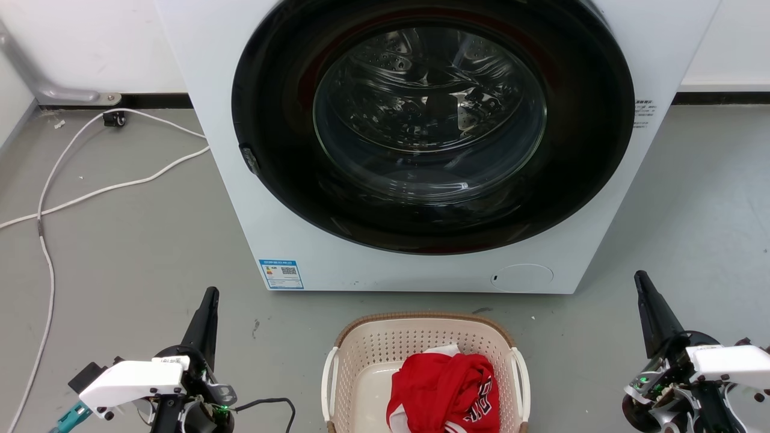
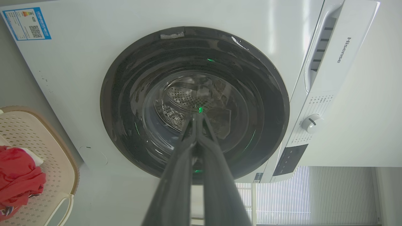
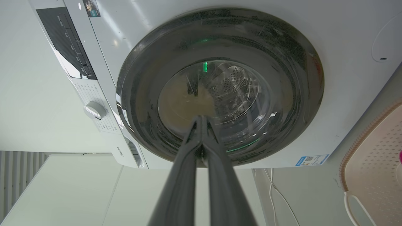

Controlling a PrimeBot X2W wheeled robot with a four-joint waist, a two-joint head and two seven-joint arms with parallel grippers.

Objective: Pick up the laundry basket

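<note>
The laundry basket [image 1: 373,346] stands on the floor at the bottom centre, just in front of the washing machine. It is cream with perforated walls, a brown rim and white side handles, and holds a red garment [image 1: 448,391]. My left gripper [image 1: 209,294] is shut and empty, well to the basket's left. My right gripper [image 1: 640,278] is shut and empty, well to the basket's right. In the left wrist view the left gripper [image 2: 197,115] points at the washer door, with the basket [image 2: 47,147] at the left edge. The right gripper [image 3: 201,118] also faces the door, and the basket [image 3: 370,166] sits at the right edge.
The white washing machine [image 1: 240,120] with its closed round dark glass door [image 1: 430,120] stands right behind the basket. White cables [image 1: 72,192] trail over the grey floor at the left. Bare floor lies between each gripper and the basket.
</note>
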